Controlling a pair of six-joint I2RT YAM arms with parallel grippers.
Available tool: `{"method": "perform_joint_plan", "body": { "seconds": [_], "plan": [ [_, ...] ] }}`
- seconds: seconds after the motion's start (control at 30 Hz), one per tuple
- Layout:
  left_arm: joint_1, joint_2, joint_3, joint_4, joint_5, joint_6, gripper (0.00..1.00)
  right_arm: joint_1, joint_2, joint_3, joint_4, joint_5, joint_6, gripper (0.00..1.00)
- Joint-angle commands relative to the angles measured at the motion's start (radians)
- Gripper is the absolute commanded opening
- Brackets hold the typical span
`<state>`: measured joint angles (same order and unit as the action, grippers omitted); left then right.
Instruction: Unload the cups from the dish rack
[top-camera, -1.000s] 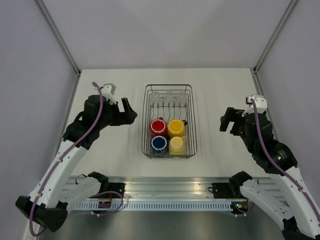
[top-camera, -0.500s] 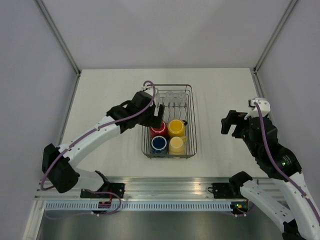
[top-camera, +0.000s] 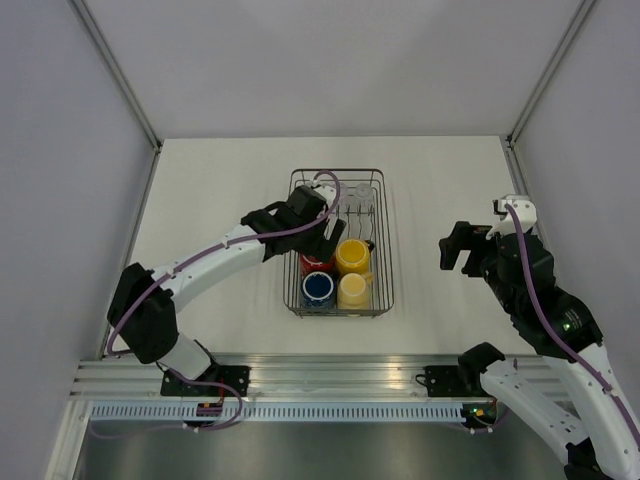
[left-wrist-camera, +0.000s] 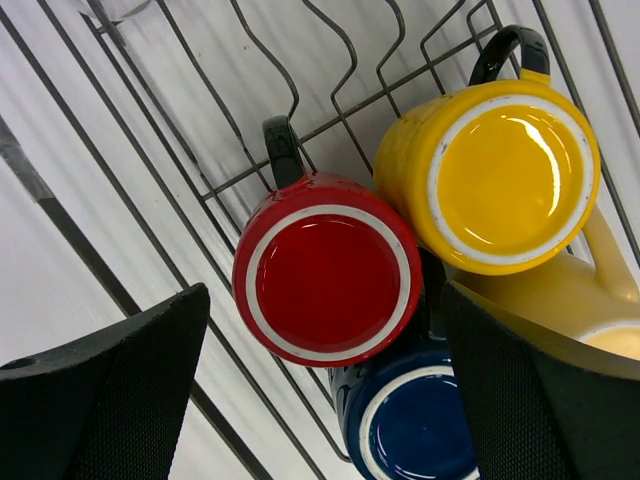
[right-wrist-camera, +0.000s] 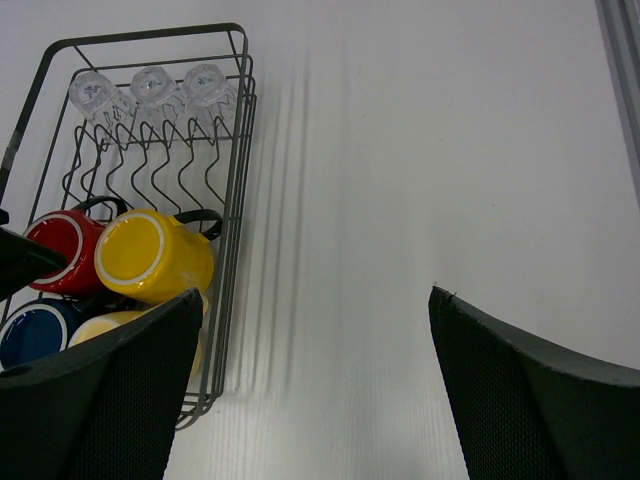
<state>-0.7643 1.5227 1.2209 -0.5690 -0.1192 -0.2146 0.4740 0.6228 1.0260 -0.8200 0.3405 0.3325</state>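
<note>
1. Cups (right-wrist-camera: 150, 255) all sit in the rack (right-wrist-camera: 244, 120), mid-table (top-camera: 220, 200): blue mug (top-camera: 318, 288) and cream mug (top-camera: 352, 291) at its near end.
2. Red mug (left-wrist-camera: 328, 283) and yellow mug (left-wrist-camera: 505, 180) just behind them, bottoms up.
3. Left gripper (left-wrist-camera: 325, 295) hangs over the red mug, fingers spread wide, gripping nothing.
4. Right gripper (right-wrist-camera: 315, 293) also spread and empty, over the table right of the rack.
5. 3 glasses (right-wrist-camera: 152, 85) at the far end.

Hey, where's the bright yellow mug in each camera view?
Top external: yellow mug at centre.
Left wrist: yellow mug upper right.
Right wrist: yellow mug left of centre.
Shared landmark: red mug, just left of it in all three.
</note>
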Motion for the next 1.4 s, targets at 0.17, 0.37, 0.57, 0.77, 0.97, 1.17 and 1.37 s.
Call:
{"method": "perform_joint_plan", "body": {
  "seconds": [0.17,0.37,0.57,0.77,0.97,1.17,1.37],
  "plan": [
    [-0.003,0.08,0.006,0.055,-0.045,0.073,1.0,0.003,0.006,0.005,0.015,-0.015,-0.013,0.98],
    [-0.003,0.123,0.002,0.067,-0.016,0.077,1.0,0.002,0.006,0.002,0.016,-0.024,-0.015,0.98],
    [-0.003,0.158,-0.021,0.078,-0.034,0.075,1.0,0.002,0.009,0.0,0.019,-0.032,-0.018,0.98],
    [-0.003,0.183,-0.047,0.096,-0.03,0.064,1.0,0.002,0.012,-0.001,0.021,-0.035,-0.018,0.98],
    [-0.003,0.188,-0.06,0.121,-0.037,0.058,0.97,0.003,0.012,0.0,0.021,-0.04,-0.02,0.98],
    [-0.003,0.16,-0.064,0.129,-0.043,0.041,0.53,0.003,0.012,0.0,0.021,-0.044,-0.021,0.98],
    [-0.003,0.105,-0.049,0.107,-0.076,0.015,0.06,0.003,0.011,-0.001,0.024,-0.052,-0.026,0.98]
  ]
}}
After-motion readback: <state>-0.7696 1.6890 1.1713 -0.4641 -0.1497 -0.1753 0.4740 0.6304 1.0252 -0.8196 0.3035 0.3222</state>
